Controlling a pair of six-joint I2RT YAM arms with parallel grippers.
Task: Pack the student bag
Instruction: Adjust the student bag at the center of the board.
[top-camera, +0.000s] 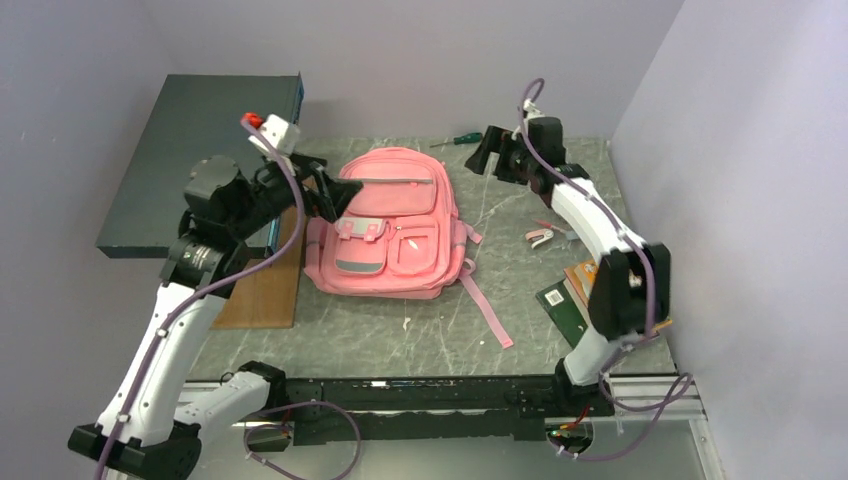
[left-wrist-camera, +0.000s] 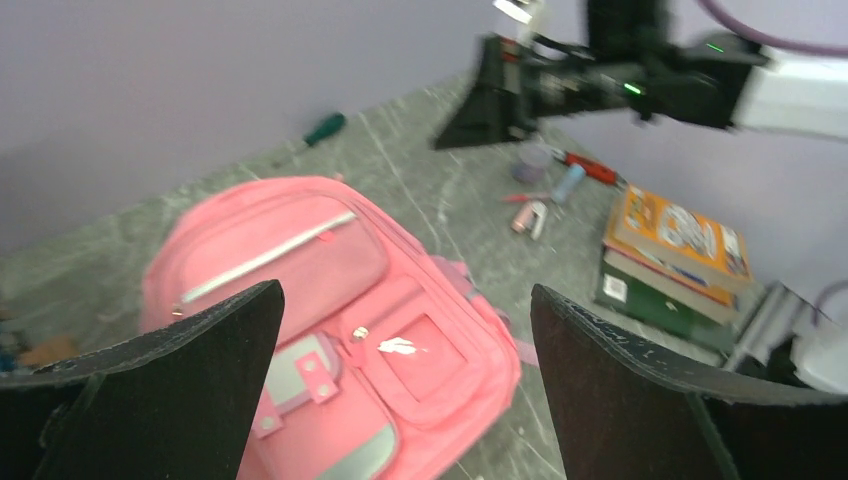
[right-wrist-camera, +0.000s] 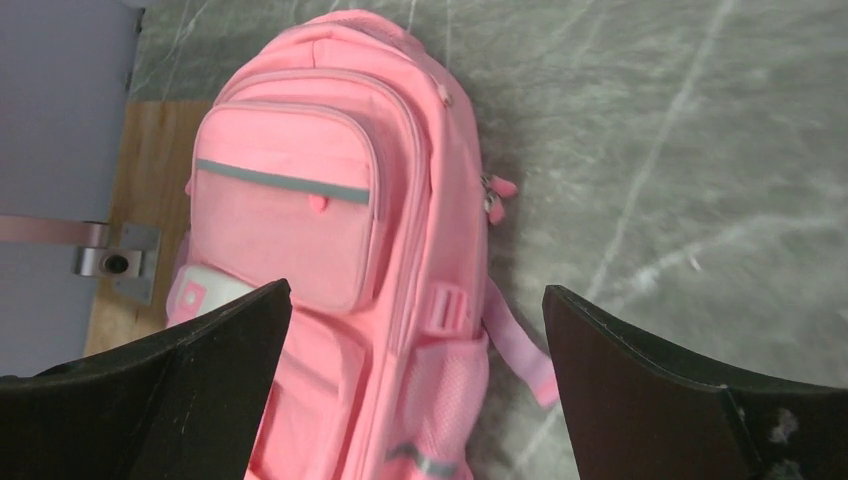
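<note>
A: Where's the student bag (top-camera: 390, 225)?
B: Flat on the desk (top-camera: 430, 340), long axis twelve-to-six; left jaws gape at its ten o'clock edge — nearer; right jaws, equally wide, hang off at two.

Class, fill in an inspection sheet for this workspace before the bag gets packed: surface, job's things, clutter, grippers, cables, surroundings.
Surface: grey marbled table; wooden board at its left edge.
Job's things: pink backpack lying flat, front up, pockets look shut.
Clutter: stack of books on the right; green-handled screwdriver at the far edge; small pink clip near the books.
Grippers: left gripper and right gripper both open, empty; left above the backpack, right off to its right.
Cables: purple cables run along both arms.
Surroundings: lilac walls; dark flat box far left.
</note>
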